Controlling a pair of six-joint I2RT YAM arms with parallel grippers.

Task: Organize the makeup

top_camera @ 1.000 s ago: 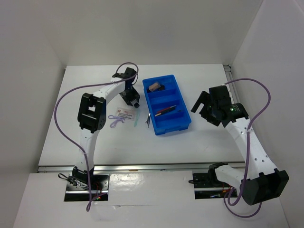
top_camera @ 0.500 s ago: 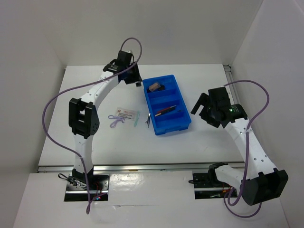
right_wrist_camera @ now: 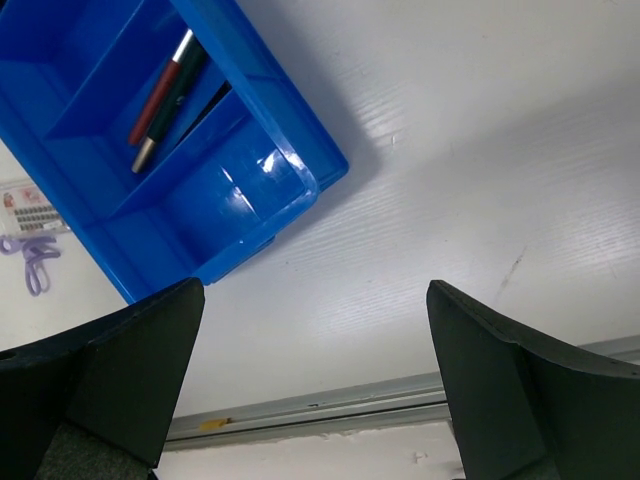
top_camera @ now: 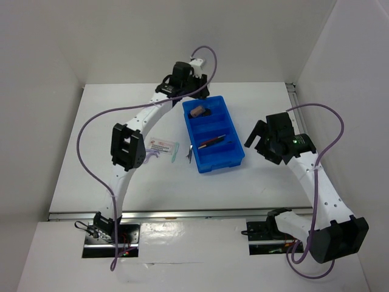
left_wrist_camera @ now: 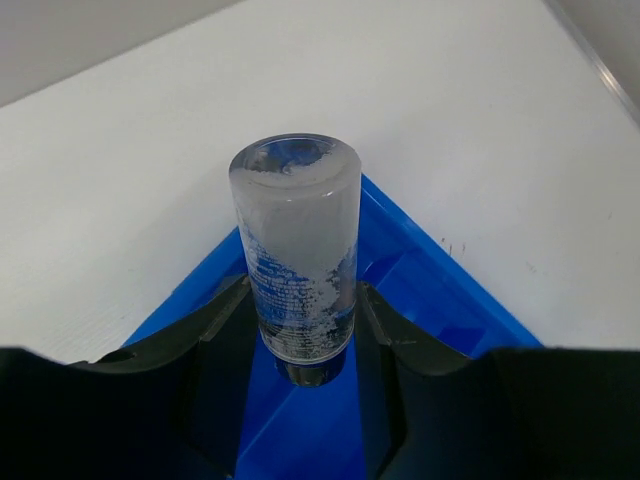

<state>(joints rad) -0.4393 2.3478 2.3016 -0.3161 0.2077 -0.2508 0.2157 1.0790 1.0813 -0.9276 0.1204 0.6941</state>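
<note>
My left gripper (top_camera: pixel 189 85) is shut on the tiny clear vial (left_wrist_camera: pixel 296 245) and holds it over the far corner of the blue tray (top_camera: pixel 234 159); the tray's corner (left_wrist_camera: pixel 440 270) shows beneath the vial. The tan bottle with black cap (top_camera: pixel 198 111) lies in the tray's far compartment, thin dark pencils (top_camera: pixel 212 141) in a middle one, also seen in the right wrist view (right_wrist_camera: pixel 165 88). The white red-printed packet (top_camera: pixel 162 145) and lilac loop (top_camera: pixel 149 156) lie left of the tray. My right gripper (top_camera: pixel 260 139) is open and empty, right of the tray.
A small dark and silver item (top_camera: pixel 189 154) and a pale green stick (top_camera: pixel 175 152) lie on the table by the tray's left side. White walls close in the table; a metal rail (right_wrist_camera: pixel 330 410) runs along its near edge.
My left arm has swung from beside the packet up and right to the tray's far corner, carrying the vial. The right arm has not moved.
</note>
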